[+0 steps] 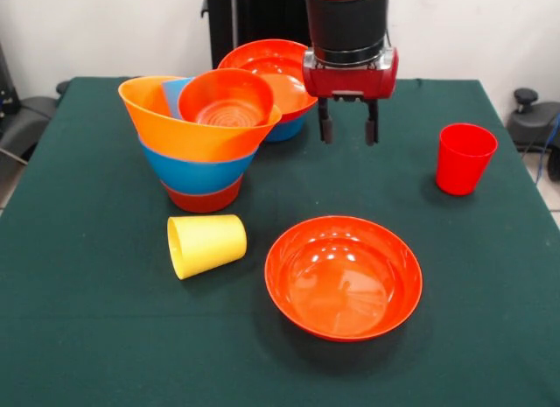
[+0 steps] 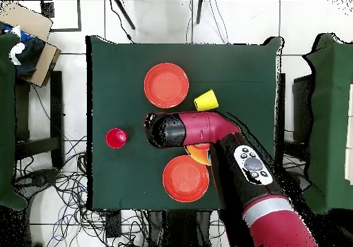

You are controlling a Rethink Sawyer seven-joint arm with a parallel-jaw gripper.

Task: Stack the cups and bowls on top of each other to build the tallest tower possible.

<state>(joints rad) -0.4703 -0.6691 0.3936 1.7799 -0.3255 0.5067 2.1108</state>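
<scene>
The tower point(image 1: 201, 140) stands at the left in the front view: a red-orange bowl at the bottom, a blue bowl in it, then the huge orange bowl holding a small red-orange bowl point(image 1: 226, 99). Behind it, a wide red-orange bowl point(image 1: 267, 64) rests on a blue bowl. My gripper point(image 1: 348, 131) hangs open and empty above the cloth, right of the tower and in front of that rear pile. A red cup point(image 1: 464, 157) stands upright at the right. A yellow cup point(image 1: 206, 243) lies on its side. A wide shallow red-orange bowl point(image 1: 343, 276) sits in front.
From above, my arm point(image 2: 207, 130) covers the tower and the gripper. Around it show the shallow bowl point(image 2: 166, 85), the yellow cup point(image 2: 205, 101), the red cup point(image 2: 116, 138) and the rear bowl point(image 2: 185, 178). The green cloth point(image 2: 124, 65) ends at the table edges.
</scene>
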